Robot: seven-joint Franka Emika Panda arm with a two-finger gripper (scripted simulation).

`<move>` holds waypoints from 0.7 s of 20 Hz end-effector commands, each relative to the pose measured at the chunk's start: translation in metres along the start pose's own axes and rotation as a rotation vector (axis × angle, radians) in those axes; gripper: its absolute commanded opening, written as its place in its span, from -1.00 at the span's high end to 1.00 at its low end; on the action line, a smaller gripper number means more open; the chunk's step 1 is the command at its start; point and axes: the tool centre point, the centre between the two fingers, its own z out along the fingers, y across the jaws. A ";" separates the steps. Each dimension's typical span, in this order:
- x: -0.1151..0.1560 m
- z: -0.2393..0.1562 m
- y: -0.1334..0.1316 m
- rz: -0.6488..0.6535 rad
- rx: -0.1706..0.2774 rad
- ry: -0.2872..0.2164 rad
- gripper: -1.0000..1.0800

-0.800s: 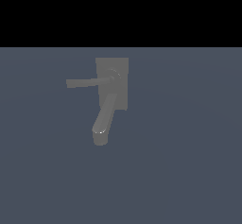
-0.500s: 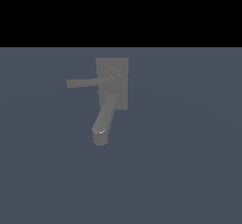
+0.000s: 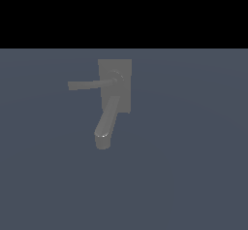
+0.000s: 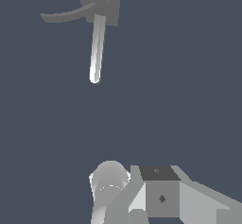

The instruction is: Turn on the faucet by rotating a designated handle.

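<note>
The matte grey faucet [image 3: 115,86] stands on the dark floor, its flat base plate [image 3: 123,69] behind a round hub. The thin handle [image 3: 89,84] sticks out of the hub toward the exterior view's left. The thick spout [image 3: 106,122] runs forward and ends in a rounded tip. The wrist view shows the faucet far off: base plate [image 4: 111,3], handle [image 4: 61,16] and long shiny spout [image 4: 96,48]. A pale cylinder [image 4: 109,180] and a grey block [image 4: 160,194] of my own hardware fill that picture's near edge. I cannot make out the fingers there. The arm is absent from the exterior view.
A plain blue-grey floor [image 3: 193,175] surrounds the faucet, under a black band of background [image 3: 124,10] in the exterior view. No other object shows.
</note>
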 end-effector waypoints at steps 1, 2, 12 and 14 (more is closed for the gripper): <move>0.004 0.005 0.006 -0.009 -0.040 -0.017 1.00; 0.006 0.007 0.008 -0.014 -0.059 -0.024 1.00; 0.033 0.030 0.039 -0.093 -0.304 -0.116 1.00; 0.039 0.034 0.045 -0.114 -0.357 -0.134 1.00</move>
